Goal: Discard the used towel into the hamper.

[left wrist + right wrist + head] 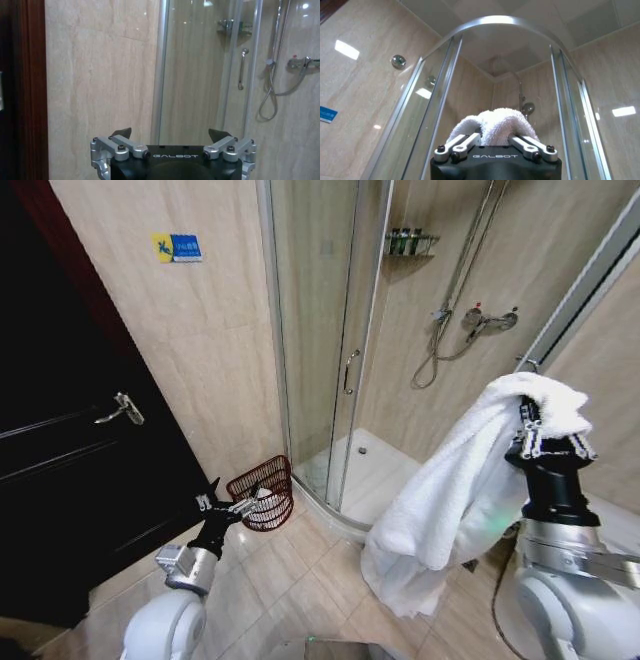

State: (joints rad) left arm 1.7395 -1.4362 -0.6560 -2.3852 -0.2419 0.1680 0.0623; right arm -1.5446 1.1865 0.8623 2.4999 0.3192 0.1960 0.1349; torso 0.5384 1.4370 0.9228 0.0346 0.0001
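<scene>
a tiled bathroom with beige stone walls, a dark door (pixel 80 450) on the robot's left and a curved glass shower enclosure (pixel 325 330) ahead. the hamper (pixel 264 492) stands on the floor against the wall just beside the shower's edge, tipped a little toward the robot, its mouth open.

the right gripper (pixel 548 438) is raised high on the robot's right, its fingers clamped on a fold of the white towel (pixel 450 500); the right wrist view shows the bunched cloth pinched between the fingers. most of the towel hangs free in a long drape, its lower end close to or on the floor.

the left gripper (pixel 222 505) hovers level, well above the hamper and short of it, fingers spread apart and holding nothing.

the step in hand looks to be carrying the towel across to the hamper. to do it well, the right arm should travel leftward with the grip kept high so the hanging tail clears the shower sill. it should release only when the bulk hangs over the small mouth, or the cloth may spill over the rim. the left gripper sits near that path and could snag the drape.
</scene>
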